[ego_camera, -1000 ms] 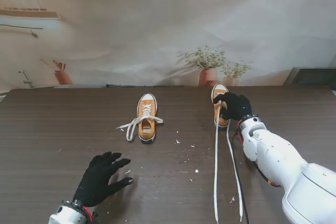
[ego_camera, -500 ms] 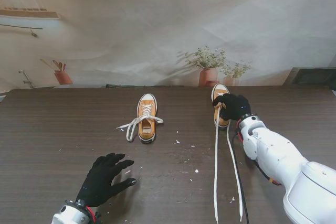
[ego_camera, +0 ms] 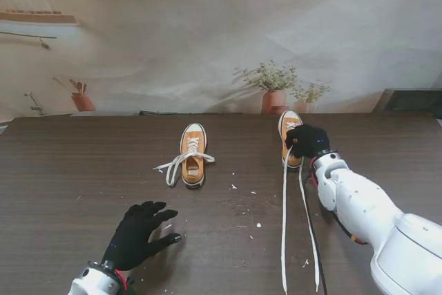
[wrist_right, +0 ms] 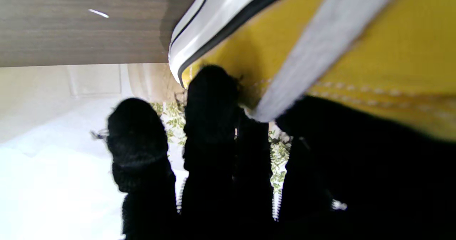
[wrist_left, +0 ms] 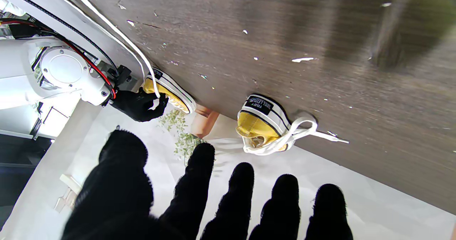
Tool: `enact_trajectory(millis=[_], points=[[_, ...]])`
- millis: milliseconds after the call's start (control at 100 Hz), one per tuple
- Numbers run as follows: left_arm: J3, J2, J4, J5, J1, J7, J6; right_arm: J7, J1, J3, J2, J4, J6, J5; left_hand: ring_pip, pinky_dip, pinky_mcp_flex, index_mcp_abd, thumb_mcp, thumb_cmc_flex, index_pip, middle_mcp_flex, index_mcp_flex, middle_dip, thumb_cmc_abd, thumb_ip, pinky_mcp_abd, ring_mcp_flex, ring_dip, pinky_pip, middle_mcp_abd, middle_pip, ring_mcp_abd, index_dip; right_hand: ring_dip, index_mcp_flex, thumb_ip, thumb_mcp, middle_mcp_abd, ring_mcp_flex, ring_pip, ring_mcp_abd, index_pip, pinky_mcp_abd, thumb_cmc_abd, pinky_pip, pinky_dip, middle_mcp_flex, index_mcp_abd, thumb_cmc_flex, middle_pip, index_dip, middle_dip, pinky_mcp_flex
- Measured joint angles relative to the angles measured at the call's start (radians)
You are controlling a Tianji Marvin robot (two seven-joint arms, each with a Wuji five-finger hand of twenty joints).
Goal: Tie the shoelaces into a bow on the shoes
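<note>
Two yellow canvas low-top sneakers with white rubber soles stand on the dark wood-grain worktop, toes pointing away from me. The left sneaker carries white flat laces gathered into loose loops across its tongue, with an end trailing to its left; whether that counts as a finished bow cannot be told at this size, though it looks tied.

The right sneaker is plainly not tied: its two long white laces run straight from the eyelets toward me, lying side by side on the worktop and almost reaching its near edge. The black-gloved right robot hand sits over the heel end of this shoe; in the right wrist view its fingers press against the yellow canvas beside one lace, but whether they pinch the lace cannot be told.

The black-gloved left robot hand hovers low over the worktop, well apart from both shoes, fingers spread and holding nothing.

By my reading, at best half the job is done: crossing, knotting and looping the right shoe's laces all remain.
</note>
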Motion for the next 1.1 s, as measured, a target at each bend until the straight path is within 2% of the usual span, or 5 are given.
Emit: enact_trajectory(millis=[230, 490, 560, 690, 1100], points=[[0.0, 0.0, -0.007, 0.008, 0.013, 0.017, -0.003, 0.096, 0.003, 0.024, -0.001, -0.01, -0.045, 0.041, 0.0, 0.005, 0.001, 0.0, 0.0, 0.0, 0.004, 0.008, 0.012, 0.0, 0.0, 0.0, 0.0, 0.0, 0.0, 0.0, 0.0, 0.001, 0.0, 0.0, 0.085, 0.018, -0.009, 0.051, 0.066, 0.001, 0.154, -0.021, 0.013, 0.0, -0.002, 0.035, 0.106, 0.011, 0.015, 0.028, 0.0, 0.195, 0.037, 0.079], [-0.001, 0.0, -0.011, 0.01, 0.021, 0.022, -0.017, 0.102, -0.006, 0.054, 0.002, -0.026, -0.053, 0.036, 0.0, 0.007, 0.002, 0.0, 0.0, 0.0, 0.004, 0.008, 0.012, 0.0, 0.001, 0.0, 0.0, 0.0, 0.0, 0.0, 0.0, 0.001, 0.0, 0.0, 0.127, 0.061, -0.009, 0.083, 0.103, 0.001, 0.242, -0.054, 0.011, 0.0, -0.049, 0.084, 0.179, 0.013, 0.02, 0.031, 0.0, 0.284, 0.128, 0.093], [-0.001, 0.0, -0.013, 0.01, 0.024, 0.026, -0.021, 0.193, -0.059, 0.199, 0.033, -0.147, -0.043, -0.003, 0.0, 0.007, 0.002, 0.0, 0.0, 0.0, 0.004, 0.008, 0.012, 0.0, 0.001, 0.0, 0.0, 0.0, 0.0, 0.0, 0.0, 0.001, 0.0, 0.0, 0.149, 0.069, -0.007, 0.09, 0.16, 0.001, 0.279, -0.06, 0.011, 0.003, -0.085, 0.106, 0.202, 0.014, 0.033, 0.032, 0.0, 0.302, 0.16, 0.102], [-0.001, 0.0, -0.014, 0.01, 0.027, 0.027, -0.029, 0.319, -0.179, 0.312, 0.114, -0.417, 0.033, -0.07, 0.0, 0.008, 0.003, 0.0, 0.0, 0.0, 0.004, 0.008, 0.012, 0.0, 0.001, 0.0, 0.001, 0.0, 0.0, 0.0, 0.0, 0.001, 0.0, 0.0, 0.187, 0.117, 0.092, 0.102, 0.143, 0.027, 0.354, -0.07, 0.011, -0.007, -0.122, 0.163, 0.242, 0.128, 0.052, 0.044, 0.158, 0.347, 0.252, 0.121], [0.001, -0.001, -0.019, 0.012, 0.037, 0.039, -0.055, 0.707, -0.507, 0.61, 0.196, -0.936, 0.221, -0.11, 0.0, 0.009, 0.003, 0.0, 0.0, 0.0, 0.004, 0.008, 0.012, 0.0, 0.001, 0.0, 0.014, 0.0, 0.001, 0.0, 0.001, 0.001, 0.0, 0.0, 0.214, 0.13, 0.214, 0.104, 0.109, 0.05, 0.414, -0.067, 0.011, -0.008, -0.151, 0.21, 0.274, 0.179, 0.07, 0.044, 0.226, 0.385, 0.315, 0.132]])
